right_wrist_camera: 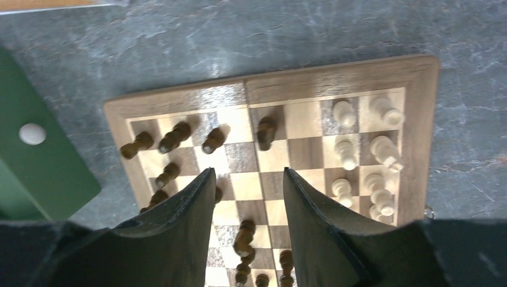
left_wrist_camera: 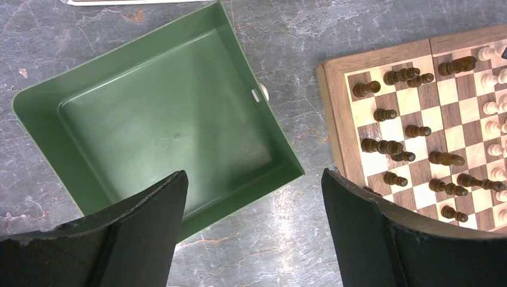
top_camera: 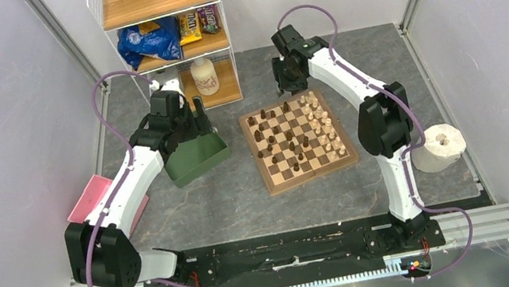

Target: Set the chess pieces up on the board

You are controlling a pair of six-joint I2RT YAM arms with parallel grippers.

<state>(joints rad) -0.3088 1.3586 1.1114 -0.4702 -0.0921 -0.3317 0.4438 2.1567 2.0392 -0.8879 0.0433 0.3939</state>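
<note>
The board [top_camera: 312,174] lies mid-table, turned slightly. Dark brown chess pieces [top_camera: 274,136] stand scattered over its left half and middle, and pale cream pieces [top_camera: 323,125] stand in rows along its right side. My right gripper [top_camera: 293,86] hovers over the board's far edge. In the right wrist view this gripper [right_wrist_camera: 248,171] is open and empty, with dark pieces [right_wrist_camera: 245,236] on the squares below it. My left gripper [left_wrist_camera: 254,176] is open wide and empty over the table. It hangs over the far edge of the empty green tray [left_wrist_camera: 161,119].
The green tray [top_camera: 195,158] sits left of the board, with a small white knob [left_wrist_camera: 258,94] on its outer wall. A shelf unit [top_camera: 170,40] with snacks and a bottle [top_camera: 205,77] stands behind. A pink object [top_camera: 91,197] lies far left and a paper roll [top_camera: 440,146] far right.
</note>
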